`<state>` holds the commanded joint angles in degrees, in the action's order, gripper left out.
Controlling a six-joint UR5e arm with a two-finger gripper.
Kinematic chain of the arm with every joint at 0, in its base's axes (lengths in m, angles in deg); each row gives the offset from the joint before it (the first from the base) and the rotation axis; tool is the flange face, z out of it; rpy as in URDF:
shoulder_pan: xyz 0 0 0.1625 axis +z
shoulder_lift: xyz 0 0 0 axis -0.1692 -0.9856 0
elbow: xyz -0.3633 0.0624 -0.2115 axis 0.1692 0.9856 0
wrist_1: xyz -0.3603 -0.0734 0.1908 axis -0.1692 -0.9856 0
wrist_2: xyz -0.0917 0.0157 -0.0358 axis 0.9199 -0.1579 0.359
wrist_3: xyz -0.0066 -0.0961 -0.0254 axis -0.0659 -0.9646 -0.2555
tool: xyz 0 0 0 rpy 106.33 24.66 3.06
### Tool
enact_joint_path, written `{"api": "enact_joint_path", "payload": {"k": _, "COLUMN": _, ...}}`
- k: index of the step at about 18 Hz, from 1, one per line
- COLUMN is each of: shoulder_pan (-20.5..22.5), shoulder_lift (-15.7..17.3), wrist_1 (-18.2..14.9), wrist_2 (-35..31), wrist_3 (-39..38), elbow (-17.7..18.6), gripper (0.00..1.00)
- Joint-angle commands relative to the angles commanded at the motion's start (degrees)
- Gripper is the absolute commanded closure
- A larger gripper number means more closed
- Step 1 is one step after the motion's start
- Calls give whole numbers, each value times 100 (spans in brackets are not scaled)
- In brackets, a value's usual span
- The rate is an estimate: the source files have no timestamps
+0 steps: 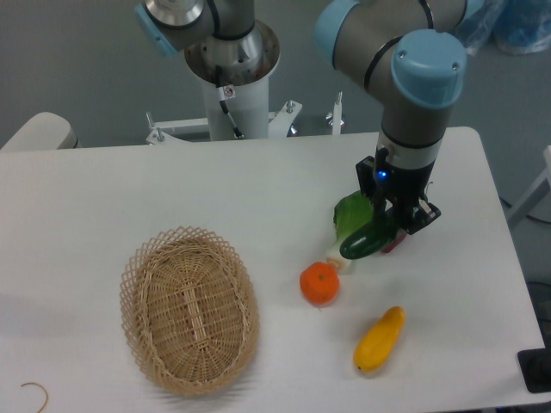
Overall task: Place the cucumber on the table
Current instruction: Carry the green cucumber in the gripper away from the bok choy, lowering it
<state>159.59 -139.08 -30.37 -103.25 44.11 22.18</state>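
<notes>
a: dark green cucumber (368, 240) sits clamped in my gripper (389, 225), tilted, high over the table (129, 181), right beside the bok choy (351, 216). a reddish piece peeks out behind it.

b: which step?

a: the put-down, i'd say. next i need to lower onto bare white clear of the orange (319, 283) and the yellow vegetable (380, 339), then open the jaws.
</notes>
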Motion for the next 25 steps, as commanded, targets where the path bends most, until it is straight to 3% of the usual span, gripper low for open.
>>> {"api": "enact_joint_path", "payload": {"k": 7, "shoulder_pan": 96, "shoulder_lift": -422, "wrist_1": 781, "wrist_2": 0, "wrist_3": 149, "elbow": 0, "gripper": 72}}
{"api": "enact_joint_path", "payload": {"k": 10, "shoulder_pan": 149, "shoulder_lift": -615, "wrist_1": 948, "wrist_2": -9, "wrist_3": 316, "elbow": -18, "gripper": 72}}
{"api": "enact_joint_path", "payload": {"k": 18, "shoulder_pan": 298, "shoulder_lift": -1300, "wrist_1": 2065, "wrist_2": -123, "wrist_3": 343, "elbow": -9, "gripper": 72}}
{"api": "enact_joint_path", "payload": {"k": 25, "shoulder_pan": 694, "shoulder_lift": -1415, "wrist_1": 2162, "wrist_2": -97, "wrist_3": 1695, "elbow": 0, "gripper": 72}}
